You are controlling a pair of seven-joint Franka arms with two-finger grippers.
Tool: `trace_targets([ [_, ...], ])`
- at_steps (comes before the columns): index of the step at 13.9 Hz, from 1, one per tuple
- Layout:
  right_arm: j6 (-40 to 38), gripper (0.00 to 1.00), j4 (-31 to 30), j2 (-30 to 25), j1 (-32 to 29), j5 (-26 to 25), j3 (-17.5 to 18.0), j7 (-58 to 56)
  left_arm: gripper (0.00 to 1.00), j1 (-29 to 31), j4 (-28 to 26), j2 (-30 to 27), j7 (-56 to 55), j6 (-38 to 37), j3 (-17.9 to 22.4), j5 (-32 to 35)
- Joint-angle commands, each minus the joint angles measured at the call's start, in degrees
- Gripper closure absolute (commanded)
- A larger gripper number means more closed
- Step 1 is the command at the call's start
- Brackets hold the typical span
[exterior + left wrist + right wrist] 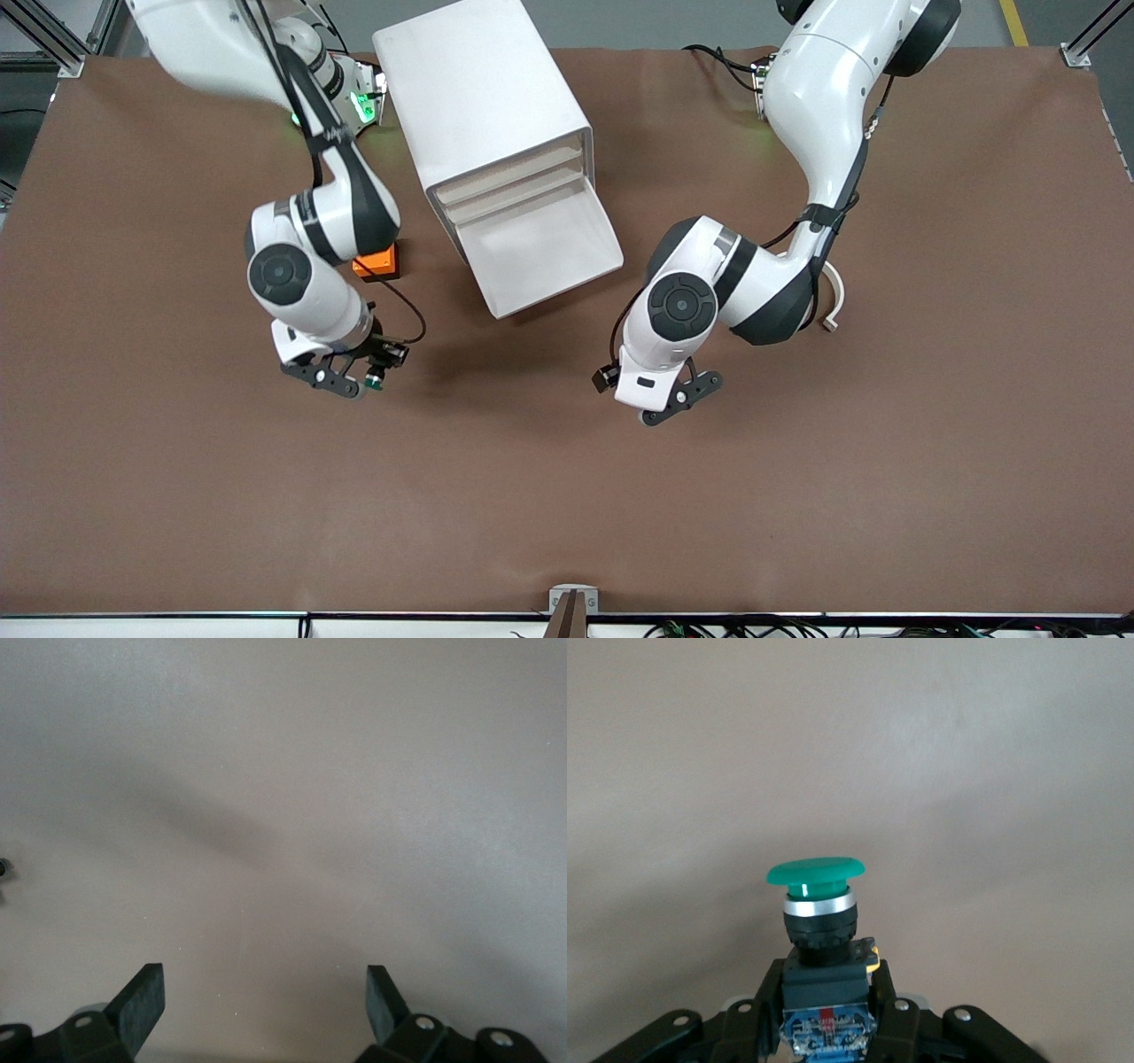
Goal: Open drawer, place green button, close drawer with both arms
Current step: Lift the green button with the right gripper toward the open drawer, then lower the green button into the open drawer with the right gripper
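Observation:
The drawer (542, 257), lowest of the white cabinet (483, 97), stands pulled out with a bare floor. The button shows its green cap (815, 872) and black-and-blue body (828, 988). My right gripper (829, 1014) is shut on that body, with the cap pointing away from the hand. In the front view the button (376, 383) and right gripper (354, 379) are over the brown table, toward the right arm's end from the drawer. My left gripper (680, 399) is open over bare table toward the left arm's end. Nothing lies between its fingers (139, 1004).
An orange cube (377, 262) sits on the table beside the cabinet, partly under the right arm's wrist. The brown mat (567, 496) covers the table down to its front edge. Two higher drawer fronts (509, 182) of the cabinet stay pushed in.

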Motion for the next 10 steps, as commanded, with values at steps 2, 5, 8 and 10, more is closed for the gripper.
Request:
trace_targets([
  [2, -4.6, 1.0, -0.5, -5.5, 6.5, 4.1, -0.3, 15.9, 0.0, 0.2, -2.5, -2.1, 0.3, 0.3, 0.0, 1.2],
  [5, -5.3, 1.0, -0.9, -5.7, 13.0, 4.1, -0.4, 29.9, 0.0, 0.2, -2.5, -2.1, 0.3, 0.3, 0.0, 1.0],
  [8, -4.3, 1.0, -1.5, -5.5, 17.2, 4.1, -0.4, 40.0, 0.0, 0.2, -2.5, -2.1, 0.3, 0.3, 0.0, 1.0],
  [10, -3.1, 1.0, -1.5, -5.2, 19.5, 4.1, -0.4, 45.8, 0.0, 0.2, -2.5, -2.1, 0.3, 0.3, 0.0, 0.9],
])
